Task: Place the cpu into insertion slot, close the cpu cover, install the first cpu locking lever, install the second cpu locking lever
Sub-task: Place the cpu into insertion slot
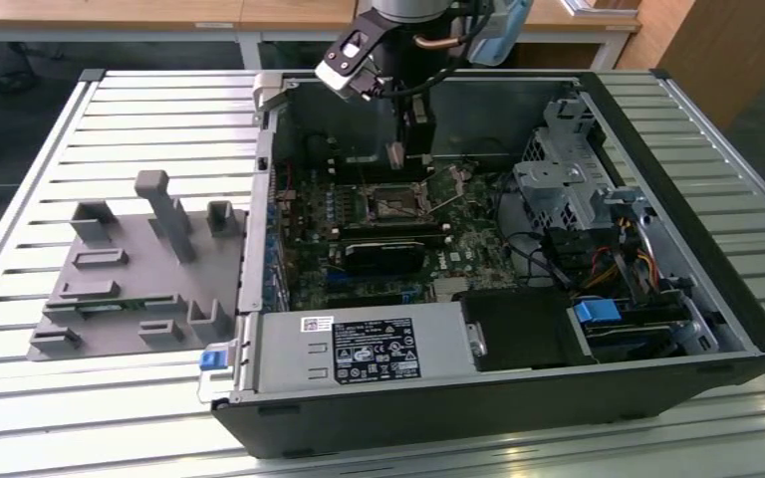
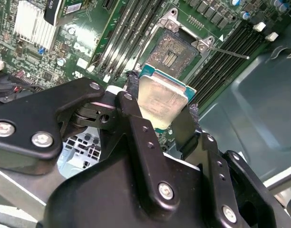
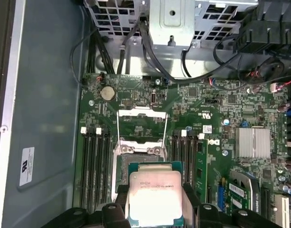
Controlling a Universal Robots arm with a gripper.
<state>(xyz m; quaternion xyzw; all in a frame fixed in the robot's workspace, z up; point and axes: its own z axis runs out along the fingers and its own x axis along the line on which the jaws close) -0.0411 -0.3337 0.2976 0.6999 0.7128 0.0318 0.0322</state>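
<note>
In the upper middle of the exterior view, the arm reaches down into an open computer case (image 1: pixel 741 329), and the gripper (image 1: pixel 406 156) hangs just above the green board. The insertion slot (image 1: pixel 392 202) sits at the centre of that board, a little below the fingertips in the frame. A grey moulded fixture (image 1: pixel 130 269) lies on the slatted table (image 1: pixel 37 418) at the exterior view's left, right beside the case.

In the second wrist view, the gripper (image 2: pixel 162 103) is clamped on the cpu (image 2: pixel 162 97), with a black finger pressing each of two opposite edges. The chip's dull silver top faces the camera. The insertion slot (image 2: pixel 176 52) lies just beyond the chip, uncovered, with its contact field showing. A thin metal lever (image 2: pixel 226 51) sticks out beside it.

In the first wrist view, the cpu (image 3: pixel 155 197) is pinched between the fingers (image 3: pixel 121 197). Its far edge overlaps the near edge of the insertion slot (image 3: pixel 140 151). The cpu cover (image 3: pixel 140 111) stands swung open on the far side of the slot, and green board shows through its square opening. Rows of long black memory slots (image 3: pixel 95 166) flank the socket on both sides
</note>
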